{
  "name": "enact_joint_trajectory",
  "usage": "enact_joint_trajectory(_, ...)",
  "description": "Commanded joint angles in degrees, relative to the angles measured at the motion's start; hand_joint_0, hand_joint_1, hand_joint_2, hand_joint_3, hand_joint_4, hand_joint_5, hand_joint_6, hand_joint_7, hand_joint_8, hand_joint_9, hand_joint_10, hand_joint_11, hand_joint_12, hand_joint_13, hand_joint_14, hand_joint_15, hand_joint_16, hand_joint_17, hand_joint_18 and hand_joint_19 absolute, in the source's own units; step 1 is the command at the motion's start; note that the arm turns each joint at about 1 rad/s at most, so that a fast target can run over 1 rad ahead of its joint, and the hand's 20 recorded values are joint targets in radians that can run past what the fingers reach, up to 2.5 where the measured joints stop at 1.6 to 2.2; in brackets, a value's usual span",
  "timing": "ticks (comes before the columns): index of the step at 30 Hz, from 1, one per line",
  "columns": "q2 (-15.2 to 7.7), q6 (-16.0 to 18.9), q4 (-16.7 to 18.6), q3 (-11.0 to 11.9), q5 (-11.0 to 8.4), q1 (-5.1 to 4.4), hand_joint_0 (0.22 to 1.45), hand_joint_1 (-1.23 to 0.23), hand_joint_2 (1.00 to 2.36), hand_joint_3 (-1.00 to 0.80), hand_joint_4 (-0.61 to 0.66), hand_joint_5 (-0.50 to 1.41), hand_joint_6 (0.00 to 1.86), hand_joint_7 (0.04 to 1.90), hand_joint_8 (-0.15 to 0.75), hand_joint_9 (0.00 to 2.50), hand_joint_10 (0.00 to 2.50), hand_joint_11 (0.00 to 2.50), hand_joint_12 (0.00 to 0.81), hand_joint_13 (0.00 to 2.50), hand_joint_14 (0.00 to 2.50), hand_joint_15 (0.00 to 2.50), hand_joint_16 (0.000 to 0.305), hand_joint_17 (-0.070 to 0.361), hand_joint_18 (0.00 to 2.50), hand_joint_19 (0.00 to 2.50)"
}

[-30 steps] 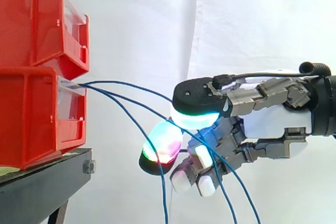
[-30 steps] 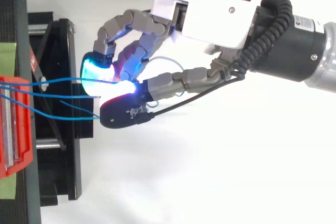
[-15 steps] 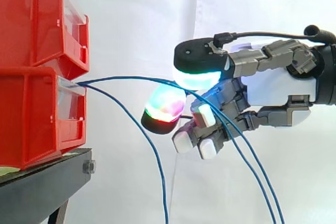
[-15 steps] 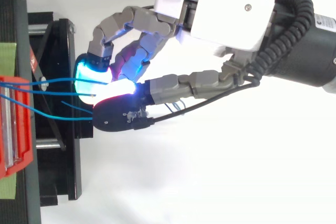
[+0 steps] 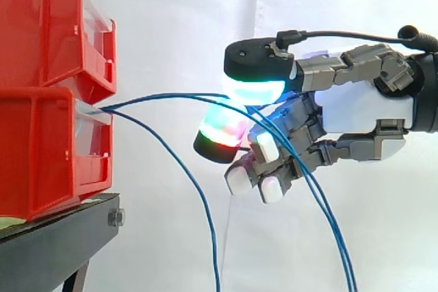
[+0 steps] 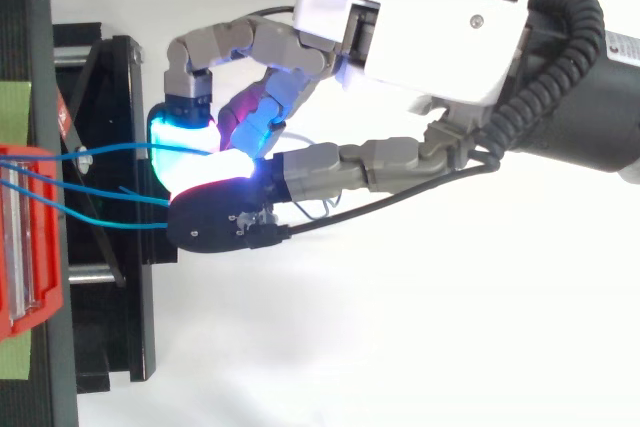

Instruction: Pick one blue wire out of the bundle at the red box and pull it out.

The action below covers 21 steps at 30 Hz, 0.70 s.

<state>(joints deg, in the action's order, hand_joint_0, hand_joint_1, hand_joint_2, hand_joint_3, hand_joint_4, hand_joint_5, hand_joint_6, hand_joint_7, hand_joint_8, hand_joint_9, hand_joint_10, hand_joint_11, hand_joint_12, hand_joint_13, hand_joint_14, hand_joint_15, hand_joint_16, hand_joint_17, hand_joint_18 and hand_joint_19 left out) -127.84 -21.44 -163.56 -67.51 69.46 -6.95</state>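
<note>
Hand [image 5: 363, 111] pinches blue wire [image 5: 171, 96] near red box [image 5: 41, 148]

The stacked bins [image 5: 41, 100] are plain bright red with clear front panels. The wires [image 5: 171, 97] leading out of them are an even blue. Beneath the bins the stand [image 5: 48, 244] is black, with pale green tape [image 6: 14, 112] on it. Beside the bins, the hand [image 5: 363, 111] is white-shelled with grey fingers. One pad [image 5: 254, 92] glows cyan-white, another [image 5: 222, 126] green, red and magenta. The curtain [image 5: 185, 18] is white.
</note>
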Motion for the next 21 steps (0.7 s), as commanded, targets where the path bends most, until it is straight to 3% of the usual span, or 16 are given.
enact_joint_trajectory(1, 0.0, 0.0, 0.0, 0.0, 0.06, -0.08, 0.62, -0.65, 1.02, -0.21, 0.22, -0.08, 0.59, 1.11, 0.265, 1.17, 0.03, 0.73, 0.363, 0.86, 0.02, 0.49, 0.054, 0.122, 0.74, 0.73)
enact_joint_trajectory(3, 0.0, 0.0, 0.0, 0.0, 0.06, -0.08, 0.62, -0.75, 1.02, -0.20, 0.22, -0.13, 0.72, 0.85, 0.264, 1.14, 0.03, 0.78, 0.367, 0.85, 0.02, 0.49, 0.054, 0.122, 0.72, 0.73)
enact_joint_trajectory(5, 0.0, 0.0, 0.0, 0.0, 0.06, -0.08, 0.63, -0.78, 1.02, -0.19, 0.23, -0.15, 0.78, 0.75, 0.261, 1.13, 0.02, 0.81, 0.362, 0.84, 0.02, 0.48, 0.054, 0.122, 0.72, 0.72)
enact_joint_trajectory(12, 0.0, 0.0, 0.0, -0.1, 0.06, -0.17, 0.70, -0.90, 1.02, -0.26, 0.26, -0.18, 0.86, 0.66, 0.258, 1.00, 0.02, 0.84, 0.353, 0.79, 0.02, 0.49, 0.054, 0.121, 0.71, 0.70)
enact_joint_trajectory(21, 0.0, 0.1, 0.1, 0.0, 0.06, -0.17, 0.72, -0.99, 1.00, -0.50, 0.28, -0.20, 0.88, 0.61, 0.252, 0.90, 0.02, 0.81, 0.349, 0.74, 0.02, 0.47, 0.054, 0.122, 0.71, 0.65)
